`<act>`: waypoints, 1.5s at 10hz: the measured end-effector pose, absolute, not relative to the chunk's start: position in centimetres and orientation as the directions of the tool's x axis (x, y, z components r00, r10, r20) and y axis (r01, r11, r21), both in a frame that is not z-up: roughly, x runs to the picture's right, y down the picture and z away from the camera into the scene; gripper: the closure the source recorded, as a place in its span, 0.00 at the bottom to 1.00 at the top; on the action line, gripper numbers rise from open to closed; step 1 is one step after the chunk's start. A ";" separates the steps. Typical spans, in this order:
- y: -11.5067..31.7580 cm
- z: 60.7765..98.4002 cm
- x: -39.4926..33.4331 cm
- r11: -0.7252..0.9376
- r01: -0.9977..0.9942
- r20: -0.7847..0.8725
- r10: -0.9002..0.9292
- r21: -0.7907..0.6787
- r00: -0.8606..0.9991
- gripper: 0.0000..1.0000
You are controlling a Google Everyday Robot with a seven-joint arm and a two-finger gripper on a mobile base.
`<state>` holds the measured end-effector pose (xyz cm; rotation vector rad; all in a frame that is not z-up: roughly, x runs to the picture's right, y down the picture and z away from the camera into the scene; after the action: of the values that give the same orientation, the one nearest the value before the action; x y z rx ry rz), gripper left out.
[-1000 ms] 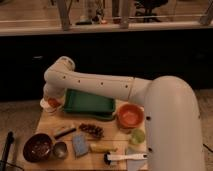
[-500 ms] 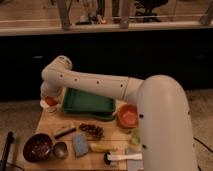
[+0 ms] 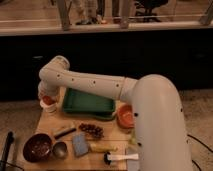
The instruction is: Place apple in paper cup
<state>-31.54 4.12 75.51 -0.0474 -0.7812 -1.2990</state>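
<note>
1 white robot arm reaches to the far table corner, its gripper (image 3: 45, 94) pointing down, probably for a straight drop. Directly beneath the gripper, the apple (image 3: 48, 100) hangs above the mouth of the paper cup (image 3: 49, 107). The gripper is holding the apple. A green tray (image 3: 87, 102) lies just beside it.

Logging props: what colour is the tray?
The tray is green, best seen in the camera view; the gripper is at the paper cup.
</note>
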 end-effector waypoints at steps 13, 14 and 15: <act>3.1 77.1 -34.2 0.279 0.863 0.539 -0.842 0.420 0.010 1.00; 3.1 77.1 -34.3 0.278 0.864 0.541 -0.841 0.419 0.007 1.00; 3.0 77.3 -34.4 0.275 0.867 0.542 -0.840 0.415 0.007 0.98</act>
<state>-34.42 3.00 77.25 -0.0410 -0.8136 -1.3356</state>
